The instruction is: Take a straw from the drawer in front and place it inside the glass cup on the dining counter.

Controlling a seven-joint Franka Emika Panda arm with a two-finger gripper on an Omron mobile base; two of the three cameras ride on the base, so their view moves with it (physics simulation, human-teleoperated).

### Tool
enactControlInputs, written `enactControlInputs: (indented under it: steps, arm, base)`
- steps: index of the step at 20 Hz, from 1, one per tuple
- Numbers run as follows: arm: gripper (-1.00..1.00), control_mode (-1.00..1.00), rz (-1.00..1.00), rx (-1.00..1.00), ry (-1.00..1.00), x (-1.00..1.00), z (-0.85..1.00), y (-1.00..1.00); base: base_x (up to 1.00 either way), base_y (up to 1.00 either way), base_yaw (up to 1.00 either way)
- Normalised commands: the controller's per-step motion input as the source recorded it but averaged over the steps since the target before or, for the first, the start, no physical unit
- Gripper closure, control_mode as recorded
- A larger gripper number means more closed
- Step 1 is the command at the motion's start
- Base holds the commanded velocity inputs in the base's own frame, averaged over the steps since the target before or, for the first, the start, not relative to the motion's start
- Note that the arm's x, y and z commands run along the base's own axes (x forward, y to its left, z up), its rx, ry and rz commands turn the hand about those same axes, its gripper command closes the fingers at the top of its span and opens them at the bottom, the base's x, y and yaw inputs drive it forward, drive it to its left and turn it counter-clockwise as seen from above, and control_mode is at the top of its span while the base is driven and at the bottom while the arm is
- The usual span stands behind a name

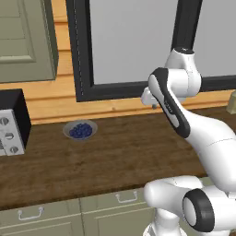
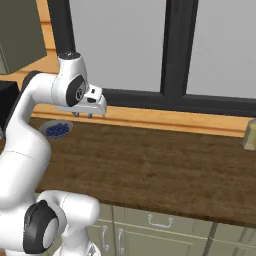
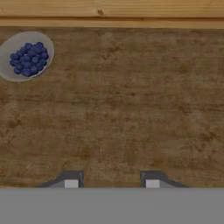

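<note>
My gripper (image 3: 111, 180) hangs open above the dark wood worktop (image 3: 131, 109), pointing straight down, with nothing between its fingertips (image 3: 71, 180). In the base views the gripper (image 2: 83, 114) (image 1: 154, 105) is high over the back of the worktop, near the window sill. Sage-green drawer fronts (image 1: 120, 203) (image 2: 162, 225) with silver handles sit shut under the worktop's front edge. The straw, the glass cup and the dining counter are out of view.
A small grey bowl of blueberries (image 1: 80, 130) (image 2: 57, 130) (image 3: 27, 57) rests at the back left of the worktop. A black and silver appliance (image 1: 11, 122) stands at the far left. A pale object (image 2: 250, 135) sits at the right edge. A dark-framed window (image 1: 133, 46) rises behind.
</note>
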Motion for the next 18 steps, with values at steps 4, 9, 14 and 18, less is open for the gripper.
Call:
enactControlInputs:
  steps: [4,9,14,18]
  arm:
    - [-1.00,1.00,0.00,0.00,0.00,0.00,0.00,0.00]
    - [-1.00,1.00,0.00,0.00,0.00,0.00,0.00,0.00]
    - [-1.00,1.00,0.00,0.00,0.00,0.00,0.00,0.00]
    - [-1.00,1.00,0.00,0.00,0.00,0.00,0.00,0.00]
  base:
    - [-0.40,0.00,0.00]
    - [-1.00,-0.03,0.00]
    - [-0.29,-0.42,0.24]
    - [0.08,-0.66,0.67]
